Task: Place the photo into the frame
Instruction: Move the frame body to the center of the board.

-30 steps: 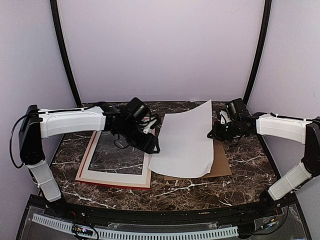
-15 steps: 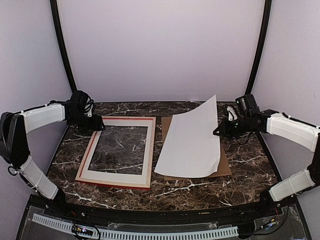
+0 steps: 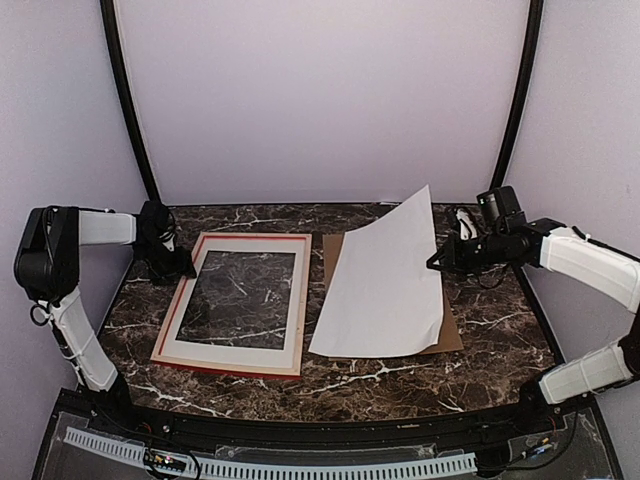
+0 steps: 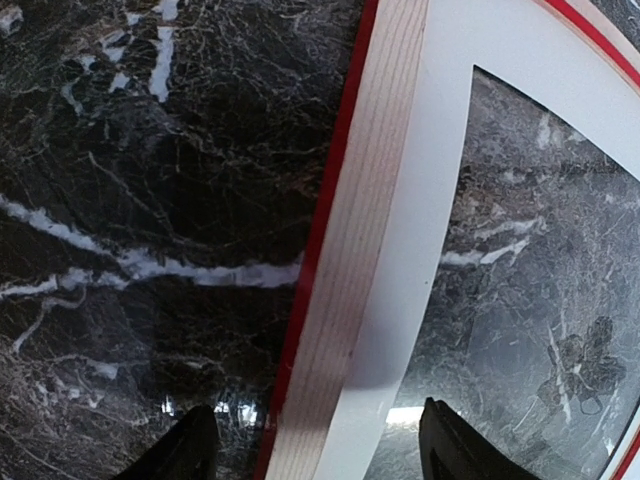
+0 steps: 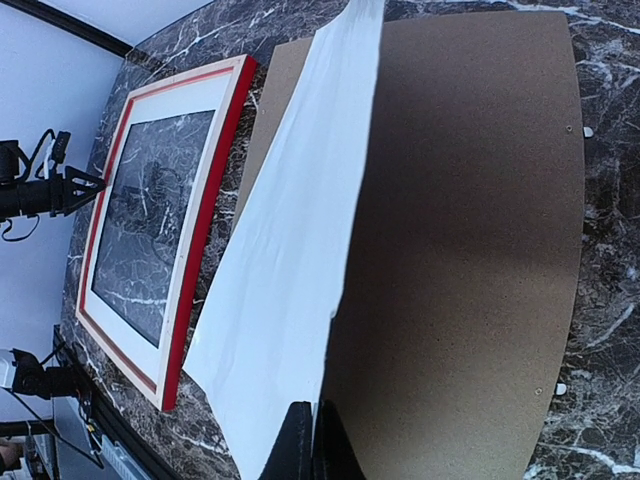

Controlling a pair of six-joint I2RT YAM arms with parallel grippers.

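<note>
**Item:** the photo. White back showing; printed face not visible. It sits right of centre and tilted, with its right edge lifted and its lower left edge resting on the brown backing board, which lies flat on the tabletop.

**Holder:** right pincer, closed thin on the photo's raised right edge.

**Destination:** the frame, left of the board and apart from it. It lies back up, pale wood with red at the edges. The white mat is seated inside, and marble shows through its opening.

**Left pincer**: wide and holding nothing, at the frame's far left corner.

**Step, as judged:** the photo is lifted but not yet carried over. The next move calls for closing the left pincer on the frame's left edge. The sheet looks limp and may buckle.

**Change:** a second ago the left arm reached across the frame toward the photo. It now stands back at the corner. The photo stands slightly steeper, and the frame is unmoved.
</note>
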